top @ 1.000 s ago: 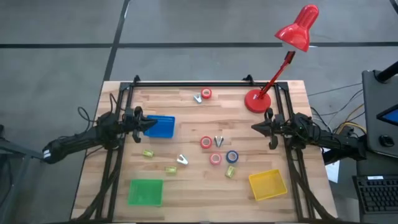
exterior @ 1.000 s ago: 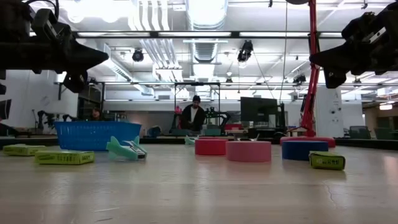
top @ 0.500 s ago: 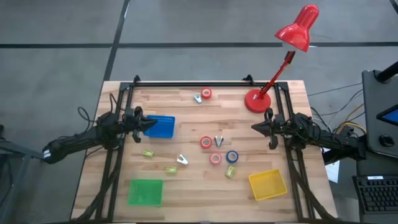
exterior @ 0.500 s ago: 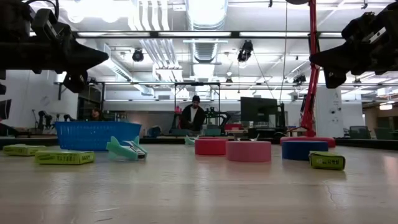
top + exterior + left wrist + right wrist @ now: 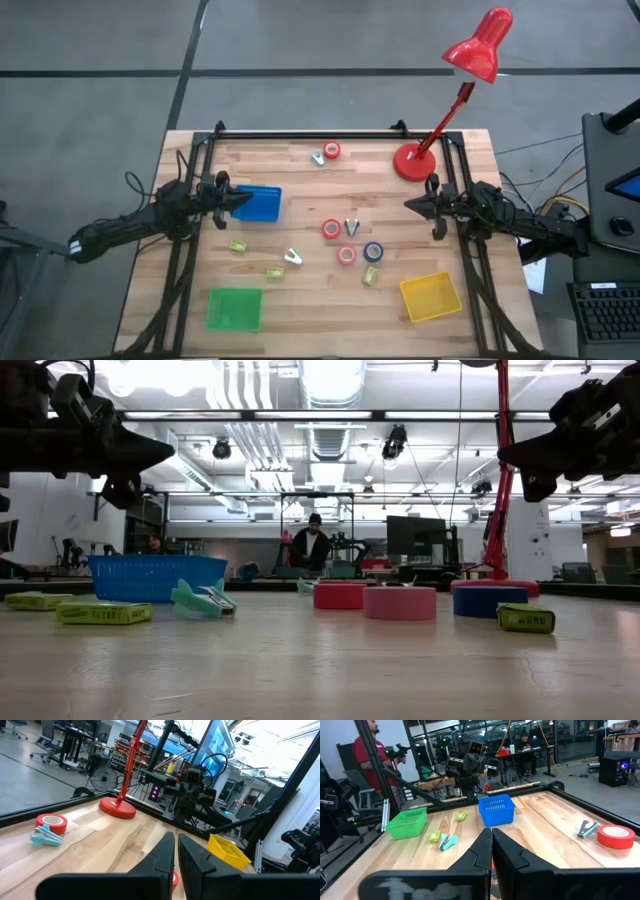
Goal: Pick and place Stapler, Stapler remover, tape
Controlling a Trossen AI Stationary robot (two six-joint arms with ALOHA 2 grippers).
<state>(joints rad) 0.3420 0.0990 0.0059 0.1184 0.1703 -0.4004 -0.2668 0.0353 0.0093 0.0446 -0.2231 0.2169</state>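
Both arms hover above the table and hold nothing. My left gripper is shut over the blue basket's left rim; my right gripper is shut at the right side, near the lamp base. Red tape rolls lie flat at the far edge and mid-table, with a blue roll beside them. Pale staple removers and small yellow-green staplers rest on the wood.
A green basket sits at the near left and a yellow basket at the near right. The red lamp's round base stands at the far right, its arm leaning beyond the table. A dark rail frames the table. People show in the room behind.
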